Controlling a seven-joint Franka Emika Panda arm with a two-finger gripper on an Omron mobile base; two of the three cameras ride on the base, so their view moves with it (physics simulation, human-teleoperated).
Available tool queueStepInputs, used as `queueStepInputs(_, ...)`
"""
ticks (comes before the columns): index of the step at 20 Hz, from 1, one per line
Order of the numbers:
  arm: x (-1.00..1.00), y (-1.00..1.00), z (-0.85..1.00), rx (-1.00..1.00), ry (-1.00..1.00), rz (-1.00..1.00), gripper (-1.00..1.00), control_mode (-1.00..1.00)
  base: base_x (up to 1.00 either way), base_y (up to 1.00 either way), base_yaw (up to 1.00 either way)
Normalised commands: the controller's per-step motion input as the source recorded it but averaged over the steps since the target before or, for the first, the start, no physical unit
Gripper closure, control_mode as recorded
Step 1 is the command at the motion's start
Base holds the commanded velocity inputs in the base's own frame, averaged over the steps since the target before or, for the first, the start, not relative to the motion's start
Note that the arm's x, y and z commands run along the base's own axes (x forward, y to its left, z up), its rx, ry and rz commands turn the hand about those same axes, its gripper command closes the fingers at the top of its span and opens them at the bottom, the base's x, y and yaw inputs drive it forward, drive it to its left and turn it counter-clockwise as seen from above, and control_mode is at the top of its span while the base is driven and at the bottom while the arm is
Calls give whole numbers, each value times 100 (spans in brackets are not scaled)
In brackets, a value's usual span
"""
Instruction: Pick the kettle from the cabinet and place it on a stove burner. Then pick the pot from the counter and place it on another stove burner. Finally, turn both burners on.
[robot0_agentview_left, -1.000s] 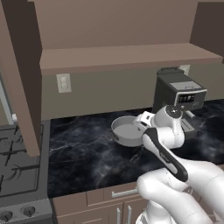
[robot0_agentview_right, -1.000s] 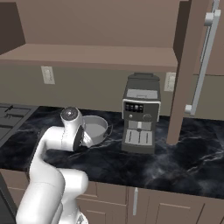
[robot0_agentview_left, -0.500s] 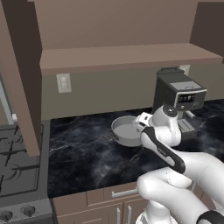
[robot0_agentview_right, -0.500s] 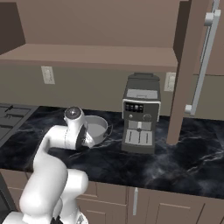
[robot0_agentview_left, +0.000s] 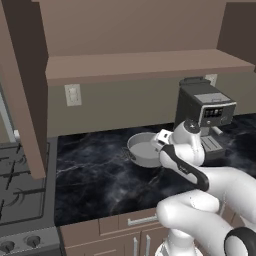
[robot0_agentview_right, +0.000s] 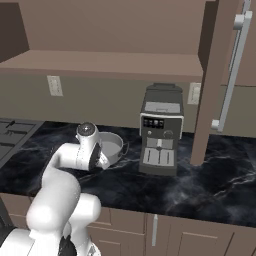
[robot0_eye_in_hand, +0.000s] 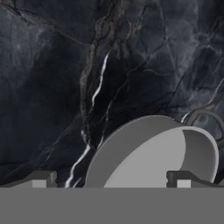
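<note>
The arm has edged nearer the wide shallow grey metal pot (robot0_agentview_left: 142, 150); the two-finger gripper (robot0_eye_in_hand: 109, 179), jaws spread wide, is still above it, likely for a rim grasp.

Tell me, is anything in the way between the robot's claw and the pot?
Nothing visible is. The open gripper hangs right above the pot on the counter, its fingertips wide apart, with only empty space between.

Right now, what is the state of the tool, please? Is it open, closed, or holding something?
Tool: open and holding nothing; its tips stand wide apart above the pot on the counter.
</note>
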Motion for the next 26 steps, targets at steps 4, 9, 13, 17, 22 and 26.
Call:
queueStepInputs(4, 9, 0, -18, 0, 0, 0, -100, -100, 0, 0, 0)
queueStepInputs(9, 6, 0, -21, 0, 0, 0, -100, -100, 0, 0, 0)
queueStepInputs(13, 9, 0, -18, 0, 0, 0, -100, -100, 0, 0, 0)
queueStepInputs(17, 9, -1, -18, 0, 0, 0, -100, -100, 0, 0, 0)
queueStepInputs(22, 10, 0, -19, 0, 1, 0, -100, -100, 0, 0, 0)
queueStepInputs(26, 11, 0, -19, 0, 1, 0, -100, -100, 0, 0, 0)
